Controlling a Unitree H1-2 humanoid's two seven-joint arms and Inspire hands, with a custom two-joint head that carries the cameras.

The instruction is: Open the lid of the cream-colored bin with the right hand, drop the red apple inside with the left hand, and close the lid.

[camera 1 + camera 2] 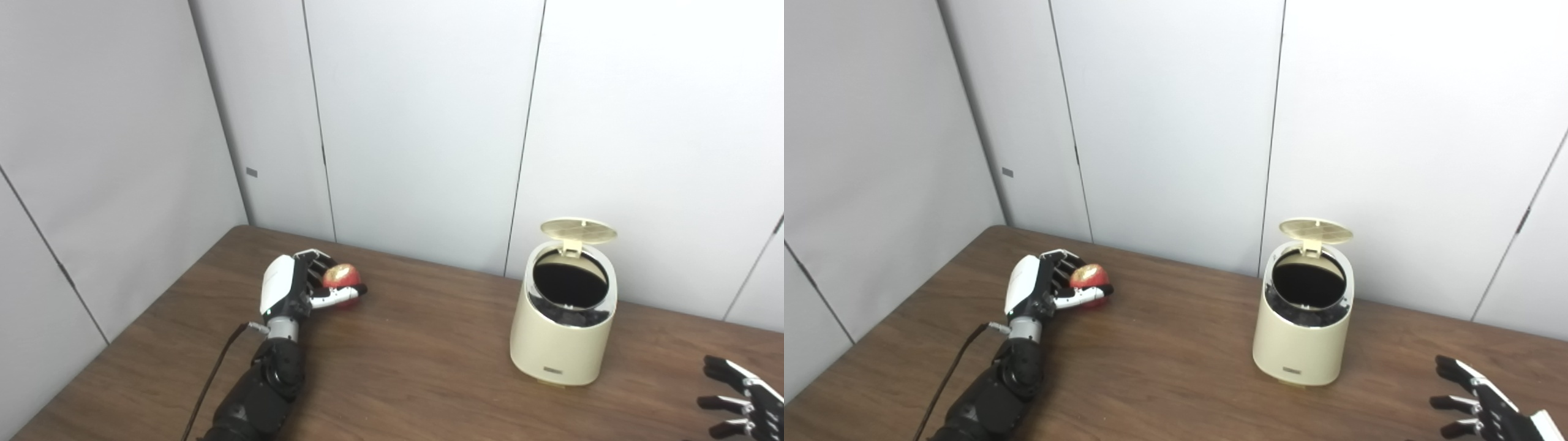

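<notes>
The cream-colored bin point(562, 343) stands on the wooden table point(398, 361) right of centre. Its round lid point(578, 229) is flipped up at the back, and the dark inside shows. Far to the left, my left hand point(300, 288) is shut on the red apple point(340, 277), with fingers behind it and the thumb across its front, low over the table. My right hand point(741, 398) rests at the bottom right corner, open, fingers spread, well clear of the bin.
Grey wall panels close off the table's far and left edges. A black cable point(211, 380) runs along my left forearm. Bare tabletop lies between the apple and the bin.
</notes>
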